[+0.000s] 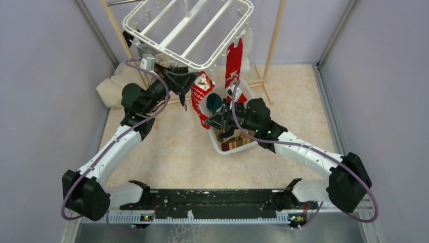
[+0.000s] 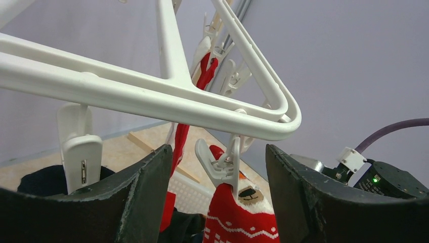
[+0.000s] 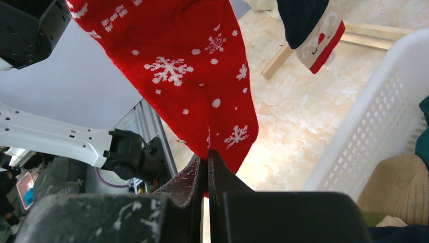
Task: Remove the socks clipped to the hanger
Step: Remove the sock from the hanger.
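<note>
The white basket (image 3: 374,116) sat on the floor right of centre, under my right arm. Inside it I saw beige fabric (image 3: 399,187) and a teal piece (image 3: 424,131) at the frame's edge. What lay deeper I could not tell.

The hanger (image 1: 189,33) hung at the far side. A red snowflake sock (image 3: 192,76) dangled from its near corner and a second red sock (image 1: 234,58) from its right rail. The right gripper (image 3: 207,157) was pinched tight on the snowflake sock's lower edge.

Only the left wrist camera showed the clip (image 2: 222,167) biting that sock's cuff. It sat between the spread fingers of the left gripper (image 2: 217,149), which touched neither side of it. The right wrist camera showed a navy sock (image 3: 308,25) with a red and cream end, hanging farther off.
</note>
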You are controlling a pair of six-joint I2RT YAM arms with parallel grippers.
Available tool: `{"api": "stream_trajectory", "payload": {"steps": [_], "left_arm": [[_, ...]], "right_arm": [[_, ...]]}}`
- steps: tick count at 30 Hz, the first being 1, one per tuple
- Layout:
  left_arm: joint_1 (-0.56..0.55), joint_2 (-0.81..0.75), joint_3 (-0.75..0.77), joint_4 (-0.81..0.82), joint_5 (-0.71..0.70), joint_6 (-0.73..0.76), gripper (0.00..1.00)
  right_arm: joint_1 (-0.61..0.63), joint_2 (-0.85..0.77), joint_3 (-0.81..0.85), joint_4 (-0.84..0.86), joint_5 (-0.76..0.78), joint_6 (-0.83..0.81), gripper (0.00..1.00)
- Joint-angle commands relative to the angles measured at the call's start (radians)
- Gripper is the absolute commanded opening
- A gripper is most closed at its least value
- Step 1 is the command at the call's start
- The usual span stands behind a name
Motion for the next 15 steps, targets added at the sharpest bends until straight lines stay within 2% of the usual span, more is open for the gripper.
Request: {"api": "stream_trajectory", "payload": {"steps": [1, 8, 15], "left_arm": [[0.008, 0.013, 0.005, 0.068, 0.002, -0.024, 0.73], [0.010, 0.027, 0.016, 0.074, 0.011, -0.037, 0.64], [0.011, 0.037, 0.026, 0.088, 0.017, -0.054, 0.63]], "right_arm": [[-0.008, 0.001, 0.038, 0.060, -0.019, 0.003, 0.00], [-0.009, 0.004, 0.035, 0.068, -0.022, 0.003, 0.00], [-0.010, 0.003, 0.027, 0.073, -0.026, 0.004, 0.00]]}}
